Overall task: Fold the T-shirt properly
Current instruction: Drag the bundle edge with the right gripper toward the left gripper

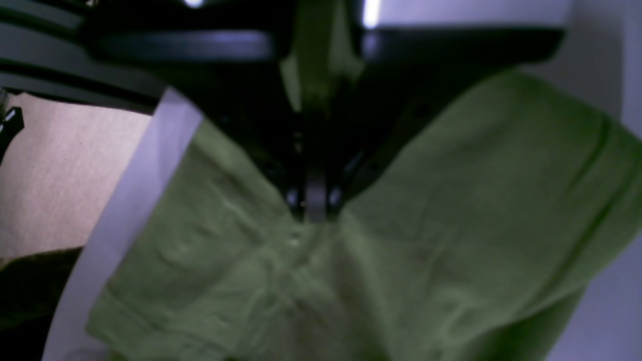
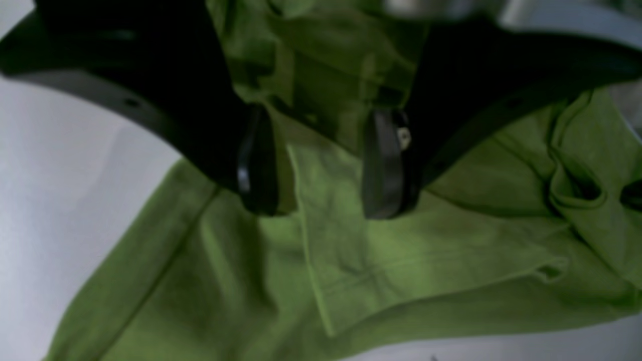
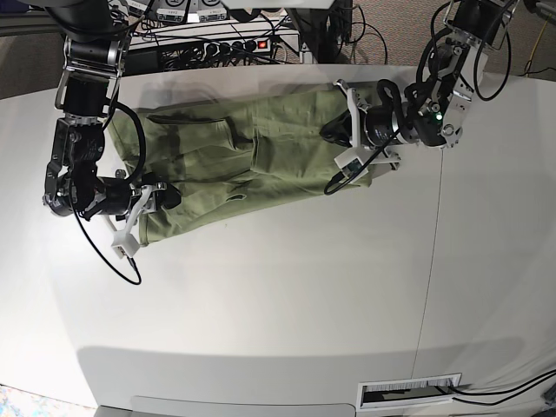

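The olive-green T-shirt (image 3: 261, 165) lies crumpled lengthwise across the far half of the white table (image 3: 278, 304). My left gripper (image 3: 337, 135) is at the shirt's right end in the base view. Up close it (image 1: 315, 208) is shut, with a strip of the T-shirt (image 1: 451, 200) pinched between its jaws. My right gripper (image 3: 165, 195) is at the shirt's left end. In the right wrist view it (image 2: 321, 213) stands open just above the T-shirt (image 2: 401, 260), a folded edge running between its pads (image 2: 383, 170).
A power strip and cables (image 3: 234, 43) lie behind the table's far edge. The table's edge (image 1: 125, 200) runs close beside the left gripper, with beige floor (image 1: 60, 175) beyond. A barcode label (image 3: 408, 391) sits near the front edge.
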